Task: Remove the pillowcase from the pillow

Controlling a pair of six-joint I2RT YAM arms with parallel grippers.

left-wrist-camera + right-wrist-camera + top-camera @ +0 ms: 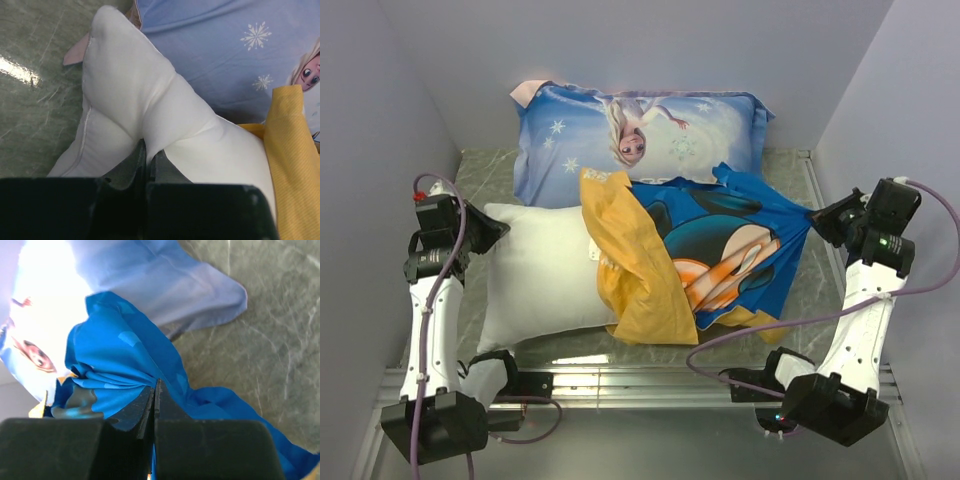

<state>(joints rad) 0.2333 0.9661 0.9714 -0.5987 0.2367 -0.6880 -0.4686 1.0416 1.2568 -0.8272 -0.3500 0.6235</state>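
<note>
The pillowcase (725,250) is blue with a Mickey print and has a yellow-orange turned-back part (635,275). It covers the right half of the white pillow (535,275), whose left half lies bare. My left gripper (490,228) is shut on the pillow's far left corner; in the left wrist view the jaws (148,147) pinch a fold of the white pillow (140,95), with the yellow fabric (292,145) at the right. My right gripper (817,215) is shut on the pillowcase's right edge; the right wrist view shows the gripper (156,385) clamped on bunched blue fabric (120,355).
The blue Elsa-printed pillow (640,130) lies behind, against the back wall, touching both; it also shows in the left wrist view (215,50) and the right wrist view (150,275). Walls close in on the left, right and back. A grey marbled tabletop (840,290) lies underneath.
</note>
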